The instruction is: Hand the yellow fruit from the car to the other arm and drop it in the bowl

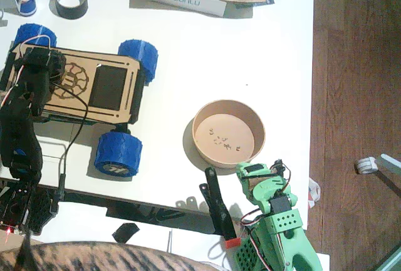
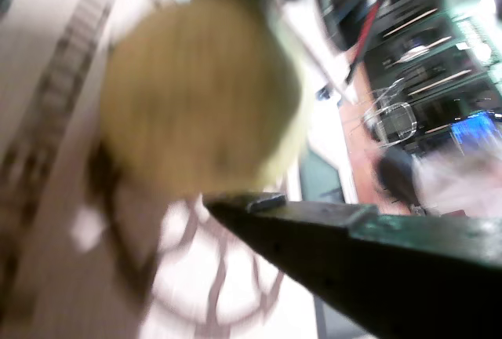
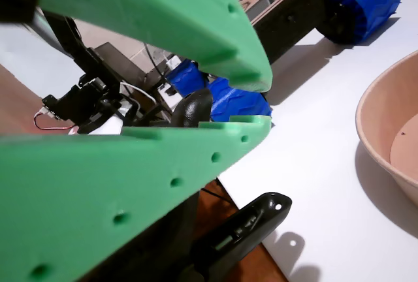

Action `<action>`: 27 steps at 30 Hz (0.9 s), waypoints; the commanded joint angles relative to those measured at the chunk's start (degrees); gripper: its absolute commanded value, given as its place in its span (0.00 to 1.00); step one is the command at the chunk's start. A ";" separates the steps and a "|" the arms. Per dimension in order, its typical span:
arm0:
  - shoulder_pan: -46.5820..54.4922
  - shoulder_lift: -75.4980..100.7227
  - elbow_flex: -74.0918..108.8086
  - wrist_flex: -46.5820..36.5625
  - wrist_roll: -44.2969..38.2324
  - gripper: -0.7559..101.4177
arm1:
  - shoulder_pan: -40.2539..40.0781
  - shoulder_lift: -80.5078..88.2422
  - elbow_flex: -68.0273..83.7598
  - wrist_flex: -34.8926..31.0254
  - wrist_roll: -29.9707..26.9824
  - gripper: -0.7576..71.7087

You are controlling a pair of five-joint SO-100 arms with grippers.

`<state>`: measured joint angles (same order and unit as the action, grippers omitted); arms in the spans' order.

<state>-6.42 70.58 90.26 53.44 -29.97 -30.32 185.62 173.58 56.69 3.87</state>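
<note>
One round dull-yellow fruit (image 2: 200, 92) pinched in left pincer (image 2: 259, 143); green right pincer (image 3: 264, 104) spread — empty.

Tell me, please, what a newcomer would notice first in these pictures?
Probably the car with its chunky blue wheels, at the table's left, where the black left arm reaches over it. In a wrist view, the yellow fruit looms large in the frame. The bowl sits right of the car, the green right hand open beside it.
</note>
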 commanded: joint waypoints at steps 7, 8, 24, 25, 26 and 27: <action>0.35 0.35 -2.02 -0.09 0.88 0.01 | 0.09 0.70 -0.35 -0.35 -0.62 0.01; 0.44 0.35 -2.02 -0.09 0.88 0.01 | 0.09 0.70 -0.35 -0.35 -0.62 0.01; 2.64 15.64 -0.97 10.55 -0.09 0.01 | 0.26 0.70 -0.62 -0.35 -0.44 0.01; 4.22 18.81 -0.88 11.69 -0.18 0.01 | 0.53 0.70 -0.79 -0.26 -0.53 0.01; 6.06 21.62 -0.88 12.48 -0.26 0.01 | 0.62 0.70 -0.97 -0.18 -0.62 0.01; 7.82 24.17 -0.88 13.27 -0.35 0.01 | 1.05 0.70 -1.41 0.09 -0.70 0.01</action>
<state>-2.55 82.97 90.44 64.16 -29.79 -30.32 185.62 173.58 56.69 3.87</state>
